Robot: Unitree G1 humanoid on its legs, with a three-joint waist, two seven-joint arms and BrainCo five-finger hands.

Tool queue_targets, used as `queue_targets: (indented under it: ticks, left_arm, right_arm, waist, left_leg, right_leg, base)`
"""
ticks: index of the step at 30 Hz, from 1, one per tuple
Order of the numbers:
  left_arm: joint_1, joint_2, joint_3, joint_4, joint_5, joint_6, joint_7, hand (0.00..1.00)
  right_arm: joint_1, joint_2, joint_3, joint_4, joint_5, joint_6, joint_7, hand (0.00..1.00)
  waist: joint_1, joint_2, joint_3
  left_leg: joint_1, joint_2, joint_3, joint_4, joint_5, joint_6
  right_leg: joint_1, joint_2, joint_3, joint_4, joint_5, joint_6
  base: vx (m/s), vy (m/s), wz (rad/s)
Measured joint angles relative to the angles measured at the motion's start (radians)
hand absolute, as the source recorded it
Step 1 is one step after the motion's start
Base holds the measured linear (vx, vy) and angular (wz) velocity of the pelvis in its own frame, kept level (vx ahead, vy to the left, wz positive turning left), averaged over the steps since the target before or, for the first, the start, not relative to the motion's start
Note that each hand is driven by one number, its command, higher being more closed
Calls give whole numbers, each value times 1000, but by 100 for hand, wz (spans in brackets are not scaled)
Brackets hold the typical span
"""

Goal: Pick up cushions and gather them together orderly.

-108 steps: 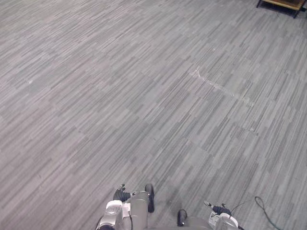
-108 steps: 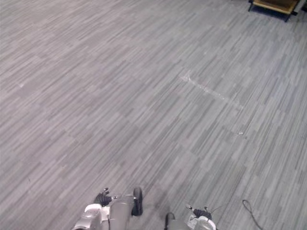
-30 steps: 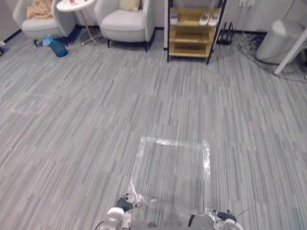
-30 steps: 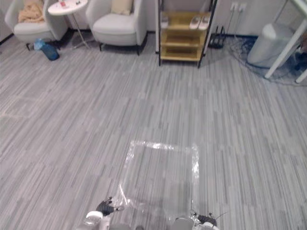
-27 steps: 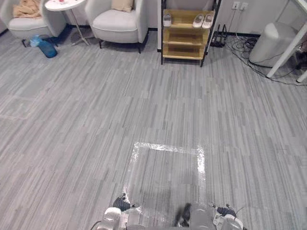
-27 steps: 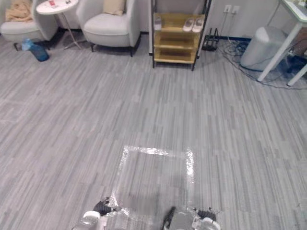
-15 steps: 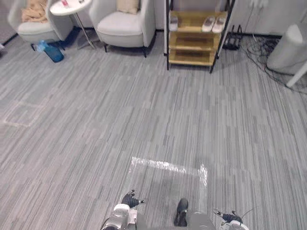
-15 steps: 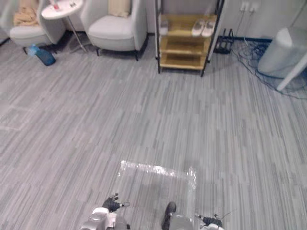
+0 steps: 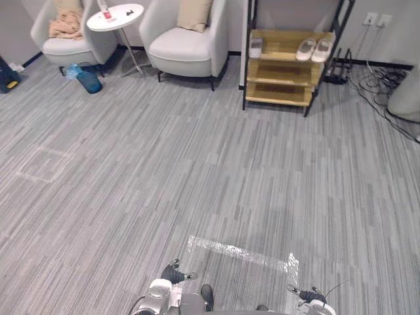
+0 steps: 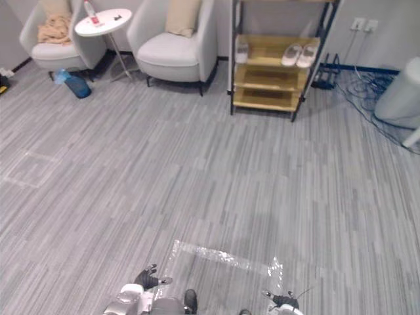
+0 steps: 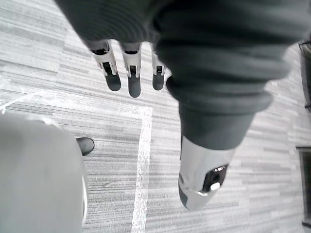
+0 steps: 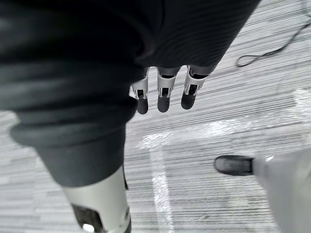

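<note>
Both hands, left hand [image 11: 131,73] and right hand [image 12: 165,90], hang empty with fingers straight; beige cushion [image 9: 195,13] at 12 o'clock on armchair [image 9: 187,46], second probably at 11: ungathered

Grey striped carpet floor [image 9: 197,170] with a taped square outline [image 9: 239,252], armchairs [image 9: 187,46], shoe shelf [image 9: 282,72].
</note>
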Motion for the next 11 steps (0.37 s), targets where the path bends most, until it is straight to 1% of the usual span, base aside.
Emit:
queue_targets:
  ticks: [3,6,11]
  left_arm:
    - [11,-12,3,0,0,0,-2,0]
    - [21,-12,5,0,0,0,-2,0]
    - [23,-11,7,0,-1,0,-2,0]
  right_arm:
    - [3,-1,-1,-1,-32,0,-1,0]
    - [11,0,0,-1,-32,0,-1,0]
    - [12,1,0,0,-33,-1,-1,0]
  waist:
    - [2,-1,0]
    - [2,-1,-5]
    - [2,-5,-8]
  left_leg:
    - [4,6,-9,-11,0,0]
    - [21,6,-21,-33,10,-5]
    - [22,-1,-24,-54,18,0]
  right_leg:
    - [9,10,-4,-13,0,0]
    - [21,14,-8,-17,0,0]
    - [18,11,-7,-26,0,0]
  base:
    - [12,-54,5]
    - [-20,-18,7]
    - [-53,23,3]
